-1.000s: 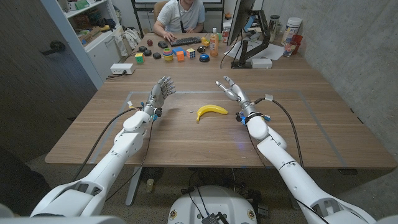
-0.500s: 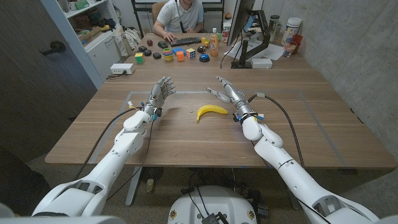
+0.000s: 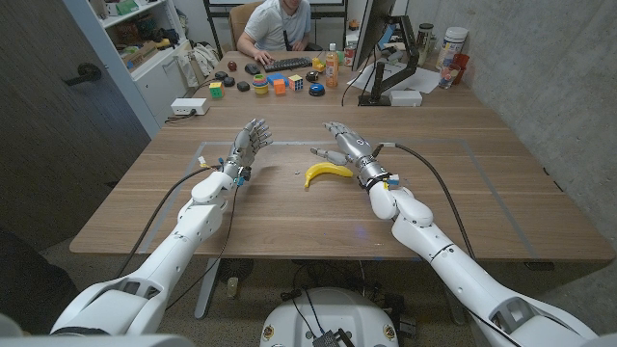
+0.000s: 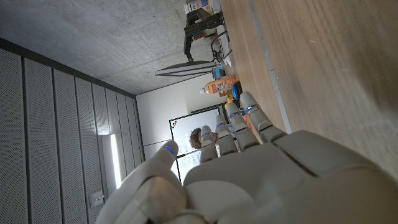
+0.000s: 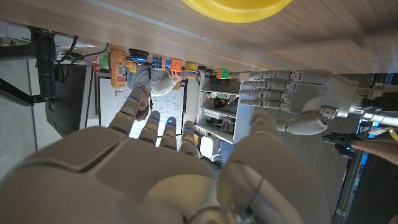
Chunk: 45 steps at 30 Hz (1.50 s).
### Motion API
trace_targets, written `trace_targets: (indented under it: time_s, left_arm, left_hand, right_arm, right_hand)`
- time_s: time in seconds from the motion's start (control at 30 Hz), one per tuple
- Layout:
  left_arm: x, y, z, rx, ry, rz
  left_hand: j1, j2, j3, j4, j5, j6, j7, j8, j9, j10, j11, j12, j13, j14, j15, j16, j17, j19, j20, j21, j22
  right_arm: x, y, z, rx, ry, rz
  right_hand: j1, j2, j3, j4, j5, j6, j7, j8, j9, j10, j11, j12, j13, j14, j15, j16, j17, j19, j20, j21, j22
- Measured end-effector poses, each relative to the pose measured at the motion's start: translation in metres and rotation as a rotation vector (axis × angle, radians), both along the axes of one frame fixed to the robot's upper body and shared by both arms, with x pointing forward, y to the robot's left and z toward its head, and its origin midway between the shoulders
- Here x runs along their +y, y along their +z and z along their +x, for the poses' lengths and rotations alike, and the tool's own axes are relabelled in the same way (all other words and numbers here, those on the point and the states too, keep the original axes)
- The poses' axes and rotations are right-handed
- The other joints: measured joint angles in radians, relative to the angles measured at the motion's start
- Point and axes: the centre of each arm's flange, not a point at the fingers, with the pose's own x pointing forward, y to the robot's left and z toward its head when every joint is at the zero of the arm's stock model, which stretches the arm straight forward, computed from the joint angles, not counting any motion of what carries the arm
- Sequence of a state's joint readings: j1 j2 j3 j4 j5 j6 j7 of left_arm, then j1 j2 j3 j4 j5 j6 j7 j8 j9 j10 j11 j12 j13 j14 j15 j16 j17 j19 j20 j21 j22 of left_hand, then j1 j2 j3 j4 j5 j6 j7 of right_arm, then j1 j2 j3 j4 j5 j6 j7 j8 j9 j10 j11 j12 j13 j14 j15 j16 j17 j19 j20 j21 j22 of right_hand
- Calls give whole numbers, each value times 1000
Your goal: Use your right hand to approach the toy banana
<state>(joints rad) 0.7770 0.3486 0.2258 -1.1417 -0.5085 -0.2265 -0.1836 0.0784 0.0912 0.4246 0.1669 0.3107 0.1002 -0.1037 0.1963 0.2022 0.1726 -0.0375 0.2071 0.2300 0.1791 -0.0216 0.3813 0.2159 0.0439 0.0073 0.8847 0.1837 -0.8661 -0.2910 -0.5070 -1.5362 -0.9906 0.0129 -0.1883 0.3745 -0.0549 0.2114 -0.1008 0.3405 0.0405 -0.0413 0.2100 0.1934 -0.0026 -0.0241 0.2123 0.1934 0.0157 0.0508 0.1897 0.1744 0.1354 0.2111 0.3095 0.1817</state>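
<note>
The yellow toy banana (image 3: 327, 173) lies on the wooden table (image 3: 463, 207) near its middle; a slice of it (image 5: 239, 7) also shows at the edge of the right wrist view. My right hand (image 3: 345, 147) hovers just behind and to the right of the banana, its fingers spread, holding nothing and not touching it. My left hand (image 3: 247, 145) stands open at the left of the banana, palm upright, fingers apart; it also shows across the table in the right wrist view (image 5: 292, 93).
Small colourful toys (image 3: 280, 85), a bottle (image 3: 332, 67) and a keyboard (image 3: 285, 65) crowd the table's far end, where a person (image 3: 280, 24) sits. A monitor arm base (image 3: 390, 92) and a white box (image 3: 190, 107) stand at the far sides.
My right hand has moved left and slightly towards me, closing in on the banana from its right. The left hand and the banana have stayed put.
</note>
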Motion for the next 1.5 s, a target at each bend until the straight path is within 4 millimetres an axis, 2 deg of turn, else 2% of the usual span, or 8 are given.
trace_targets:
  time_s: [0.17,0.3,0.4,0.53,0.97,1.23,1.43,1.5]
  left_arm:
    - [0,0,1,1,0,-1]
    - [0,-1,1,3,0,-1]
    - [0,-2,1,5,1,-2]
    - [1,-2,1,6,3,-3]
    - [3,-3,3,12,6,-6]
    - [3,-3,6,16,5,-5]
    - [2,-3,7,19,4,-5]
    - [2,-4,8,21,4,-4]
  left_hand:
    - [0,0,0,0,0,0,0,0,0,0,0,0,0,0,0,0,0,0,0,0,0]
    - [0,0,0,0,0,0,0,0,0,0,0,0,0,0,0,0,0,0,0,0,0]
    - [0,0,0,0,0,0,0,0,0,0,0,0,0,0,0,0,0,0,0,0,0]
    - [0,0,0,0,0,0,0,0,0,0,0,0,0,0,0,0,0,0,0,0,0]
    - [0,0,0,0,0,0,0,0,0,0,0,0,0,0,0,0,0,0,0,0,0]
    - [0,0,0,0,0,0,0,0,0,0,0,0,0,0,0,0,0,0,0,0,0]
    - [0,0,0,0,0,0,0,0,0,0,0,0,0,0,0,0,0,0,0,0,0]
    - [0,0,0,0,0,0,0,0,0,0,0,0,0,0,0,0,0,0,0,0,0]
  right_arm:
    - [11,0,1,5,-17,-79]
    - [16,0,3,25,-36,-126]
    - [20,0,6,38,-43,-152]
    - [22,-2,9,55,-48,-174]
    - [27,-12,16,115,-50,-226]
    - [28,-20,22,152,-44,-252]
    - [29,-24,25,171,-36,-265]
    - [29,-25,26,177,-31,-266]
  right_hand:
    - [7,-7,-8,0,4,8,-18,0,5,-14,-14,-3,0,-5,-5,-1,2,3,3,-7,0]
    - [7,-7,-18,2,7,28,-38,8,8,-12,-41,-3,0,-5,-5,-1,5,3,3,-18,0]
    - [7,-7,-24,4,11,29,-39,8,9,-4,-62,-3,0,-5,-5,-1,5,3,3,-22,0]
    - [7,-7,-31,6,11,33,-36,8,9,8,-75,4,0,-5,-5,-1,5,3,3,-25,0]
    - [7,-7,-39,14,15,33,-36,8,14,8,-67,9,0,6,-15,-1,5,27,1,-25,0]
    - [7,-7,-43,10,15,44,-36,8,14,19,-56,13,0,30,-21,3,4,69,-2,-25,0]
    - [13,0,-43,10,23,47,-32,8,14,30,-53,20,0,42,-29,4,2,93,6,-21,0]
    - [13,0,-45,12,23,47,-32,8,14,35,-47,20,0,42,-29,4,2,100,0,-17,0]
